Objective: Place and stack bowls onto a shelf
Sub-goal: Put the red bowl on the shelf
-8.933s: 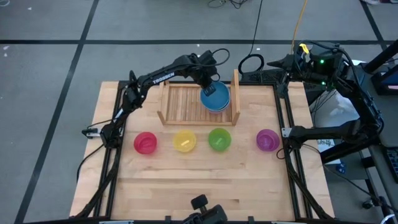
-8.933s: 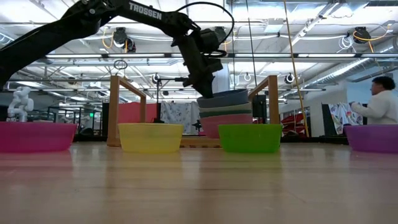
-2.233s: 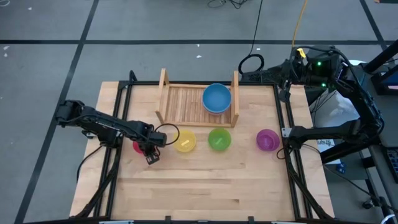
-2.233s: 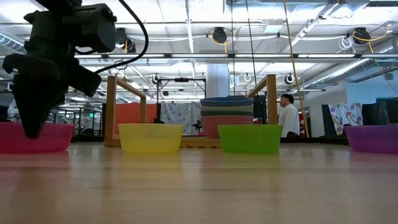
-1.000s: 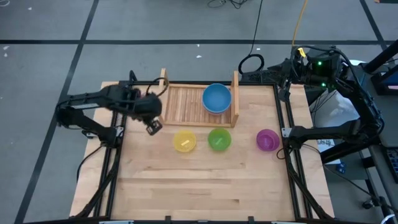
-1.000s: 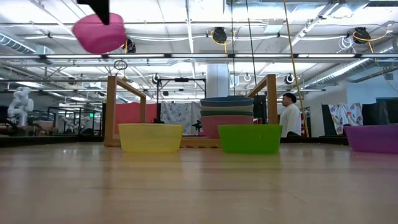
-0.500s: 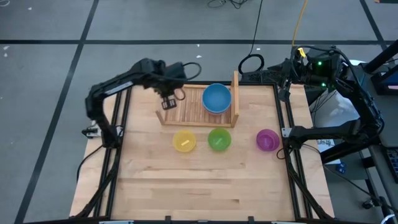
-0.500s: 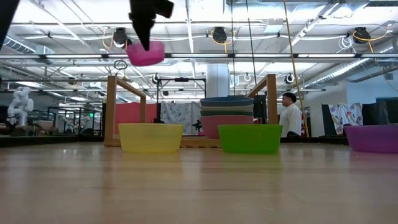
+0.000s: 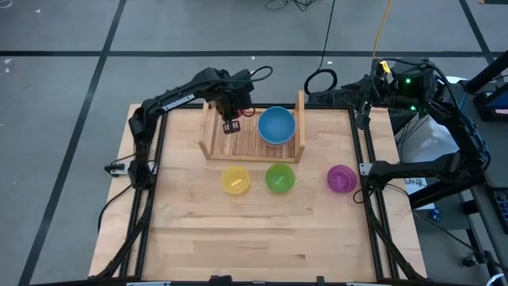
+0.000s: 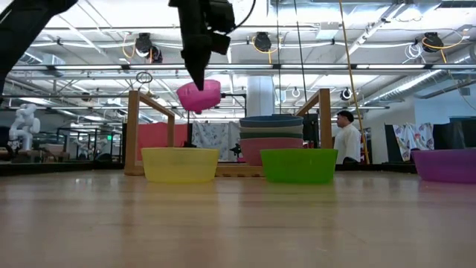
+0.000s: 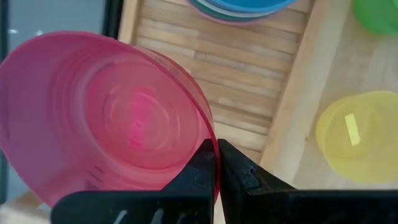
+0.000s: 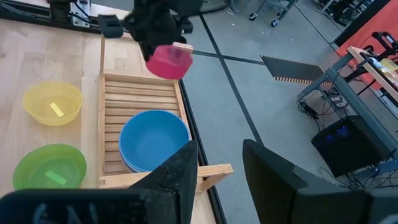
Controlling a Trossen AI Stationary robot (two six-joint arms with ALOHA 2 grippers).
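Observation:
My left gripper (image 10: 197, 74) is shut on a pink bowl (image 10: 199, 95), which hangs over the left half of the light-wood shelf (image 9: 238, 141). The same pink bowl (image 11: 106, 124) fills the left wrist view. On the shelf's right half sits a stack of bowls with a blue one (image 9: 276, 125) on top. In a row in front of the shelf, a yellow bowl (image 9: 236, 180), a green bowl (image 9: 279, 178) and a purple bowl (image 9: 341, 178) rest on their bases. My right gripper (image 12: 217, 149) waits open, high beyond the table's far right corner. My left gripper pinches the pink bowl's rim (image 11: 210, 134), one finger inside the bowl and one outside. The fingers come from above, pointing steeply down. The bowl hangs below them, tilted with its opening up, clear of the shelf.
The shelf's two upright side boards (image 10: 135, 132) (image 10: 325, 119) flank the slatted base, and its left half (image 9: 226, 143) is bare slats. A person (image 10: 346, 138) stands in the room behind the table. Bare tabletop (image 9: 262, 238) lies toward the near edge.
My left gripper has carried the pink bowl toward the table's far edge and to the right, from beside the shelf's left board to over its left half. It has sunk somewhat and its wrist has rolled. The bowl stays in the hold, clear of everything.

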